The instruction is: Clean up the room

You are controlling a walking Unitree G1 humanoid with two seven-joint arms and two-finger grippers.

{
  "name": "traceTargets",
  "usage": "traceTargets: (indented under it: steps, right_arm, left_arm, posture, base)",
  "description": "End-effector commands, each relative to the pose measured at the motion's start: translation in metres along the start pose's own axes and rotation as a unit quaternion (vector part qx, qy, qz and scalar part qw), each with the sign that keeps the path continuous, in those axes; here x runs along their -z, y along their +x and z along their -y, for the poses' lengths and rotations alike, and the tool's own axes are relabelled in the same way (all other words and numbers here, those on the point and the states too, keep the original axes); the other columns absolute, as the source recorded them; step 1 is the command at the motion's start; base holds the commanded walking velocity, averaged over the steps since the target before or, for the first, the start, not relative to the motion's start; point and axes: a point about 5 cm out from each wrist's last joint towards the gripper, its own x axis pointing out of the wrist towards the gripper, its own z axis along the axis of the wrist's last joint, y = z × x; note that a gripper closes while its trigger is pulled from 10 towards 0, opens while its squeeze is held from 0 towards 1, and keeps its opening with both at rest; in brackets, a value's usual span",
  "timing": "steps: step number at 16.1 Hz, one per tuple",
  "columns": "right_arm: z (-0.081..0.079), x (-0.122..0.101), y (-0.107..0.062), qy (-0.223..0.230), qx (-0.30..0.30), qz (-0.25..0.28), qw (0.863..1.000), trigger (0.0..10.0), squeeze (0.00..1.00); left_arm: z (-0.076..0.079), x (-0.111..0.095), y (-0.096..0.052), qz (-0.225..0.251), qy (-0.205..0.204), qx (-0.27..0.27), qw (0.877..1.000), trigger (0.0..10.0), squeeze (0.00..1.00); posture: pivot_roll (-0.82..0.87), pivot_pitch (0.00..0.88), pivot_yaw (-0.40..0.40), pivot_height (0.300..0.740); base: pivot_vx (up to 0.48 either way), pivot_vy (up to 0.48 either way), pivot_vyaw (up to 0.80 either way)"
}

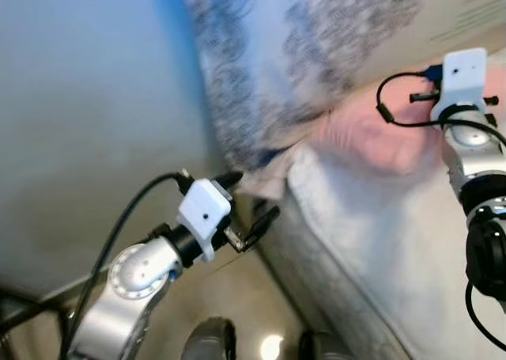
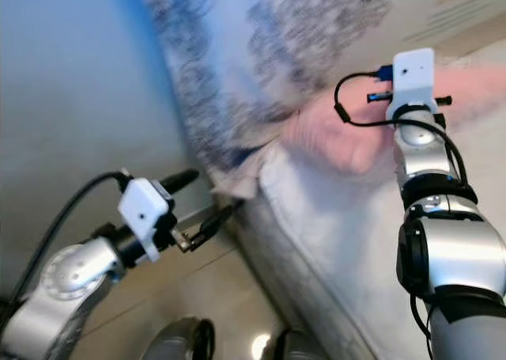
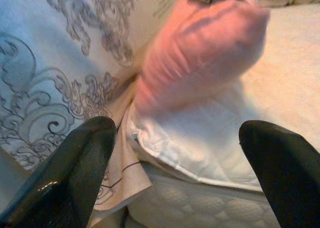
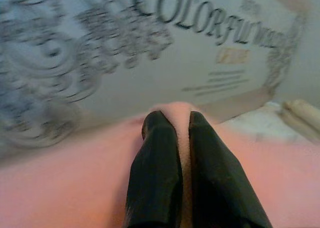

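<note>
Head views are motion-blurred; wrist views are sharper.

Right gripper (image 4: 181, 125): jaws nearly closed, with a narrow ridge of the pink pillow (image 4: 60, 183) pinched between the two black fingers (image 4: 155, 173). The pillow is seen spreading out on both sides of the jaws and beneath them.

Left gripper (image 3: 175, 153): jaws spread wide, nothing held. It is seen off the bed's edge, above the floor (image 1: 237, 297), at about 8 o'clock from the pillow in the head views. The pillow is framed between the two finger pads (image 3: 75, 168) in the left wrist view, but well apart from them.

Pink pillow: soft, plump, matte fabric, rounded at the ends, faint lengthwise creases. It lies at the head of the bed on the white sheet (image 1: 395, 241), against the patterned headboard cloth (image 1: 261, 67). Its long axis runs roughly from 8 o'clock to 2 o'clock in the head views, the lower end near the mattress corner.

Sheet: white, smooth, folded at the corner over a quilted mattress side (image 3: 200, 208).

Headboard cloth: pale, with grey scrollwork and dark lettering reading "COLORFUL" (image 4: 200, 17); the rest of the lettering is not legible.

Floor: glossy, tan.
</note>
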Motion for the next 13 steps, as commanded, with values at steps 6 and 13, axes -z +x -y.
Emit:
traceTargets:
  steps: [6, 13]
  right_arm:
    - [-0.012, 0.029, -0.012, 0.037, 0.0, -0.035, 0.999, 10.0, 0.0]
    - [0.018, -0.057, 0.016, -0.008, 0.024, 0.067, 0.997, 10.0, 0.0]
  left_arm:
    - [0.031, -0.018, -0.003, 0.013, -0.021, 0.079, 0.997, 10.0, 0.0]
    - [0.03, -0.018, 0.0, 0.01, -0.039, 0.03, 0.999, 10.0, 0.0]
  posture:
    - [0.33, 0.313, 0.039, 0.74]
    - [0.29, 0.306, -0.003, 0.74]
  base:
    - [0.0, 0.0, 0.0]
    - [0.0, 0.0, 0.0]
